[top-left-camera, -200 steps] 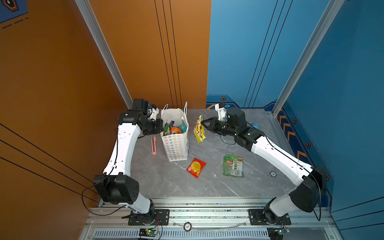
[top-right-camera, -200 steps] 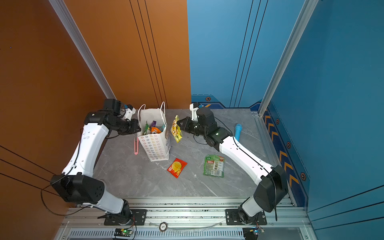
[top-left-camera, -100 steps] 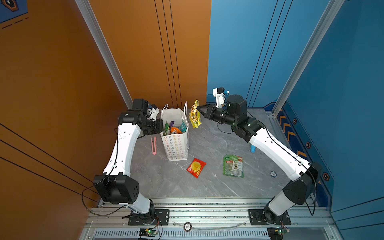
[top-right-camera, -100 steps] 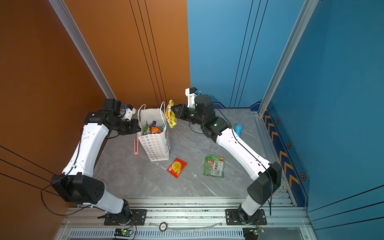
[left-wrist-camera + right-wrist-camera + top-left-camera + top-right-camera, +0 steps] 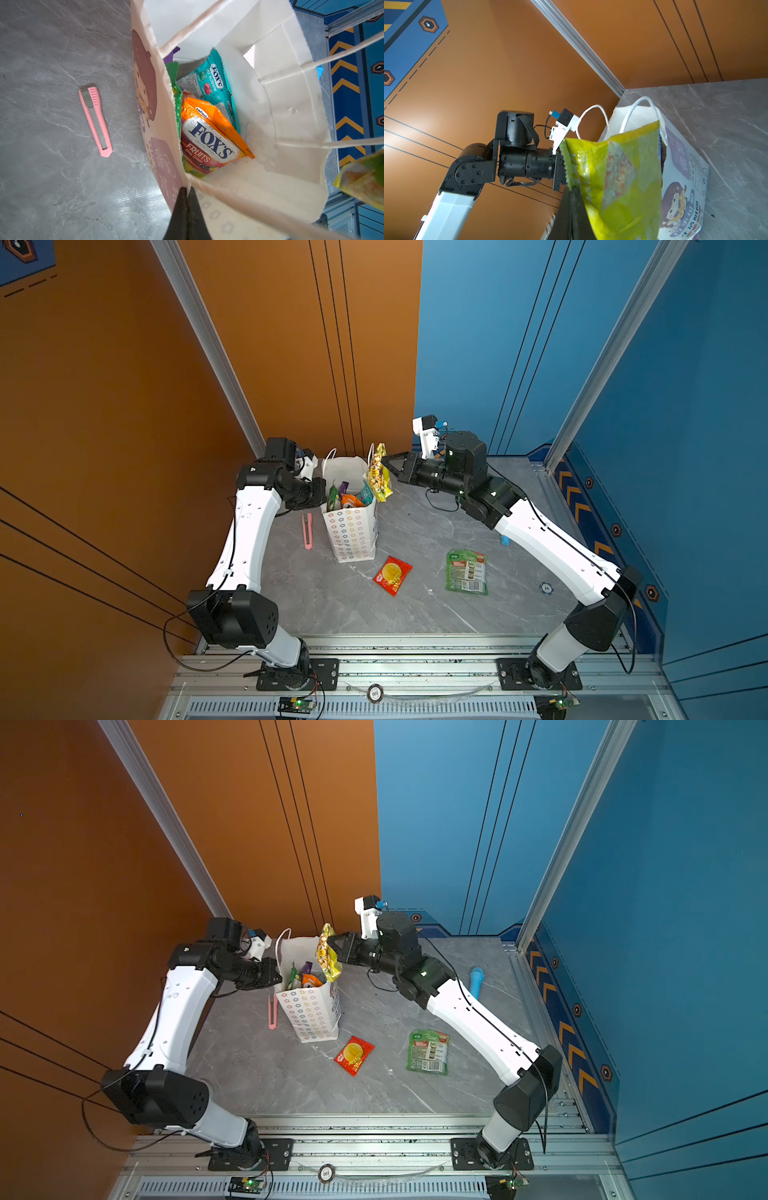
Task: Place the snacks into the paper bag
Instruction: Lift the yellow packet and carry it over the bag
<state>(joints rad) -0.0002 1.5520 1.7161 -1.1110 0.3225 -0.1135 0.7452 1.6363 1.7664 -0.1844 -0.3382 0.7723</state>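
The paper bag (image 5: 351, 531) stands upright on the grey table (image 5: 374, 614), a little left of the middle and toward the far side. Its mouth is open. The left gripper (image 5: 187, 190) is pinched together on the left rim of the bag, at the face with the cartoon girl, next to the root of a cord handle (image 5: 207, 18). This handle lies across the left part of the mouth (a thin cord only, but it does cross the opening).

Inside the bag lie an orange FOX'S packet (image 5: 209, 135), a teal packet (image 5: 212, 83) and, against the left wall, a green edge (image 5: 176, 87) and a purple corner (image 5: 171, 55).

The right gripper (image 5: 572, 189) is clamped on the side edge of the yellow packet (image 5: 379, 477). The packet hangs upright in the air at the right rim of the bag, with its upper end higher than the mouth. In the left wrist view its lower end shows just outside this rim, beside the second cord handle (image 5: 342, 56).

On the table, nearer than the bag, lies a red packet (image 5: 392, 575), and to its right a green packet (image 5: 466, 572), both flat and apart from each other. A pink cutter (image 5: 307, 531) lies just left of the bag, under the left arm. A light blue cylinder (image 5: 476, 982) lies at the far right, beyond the right arm.
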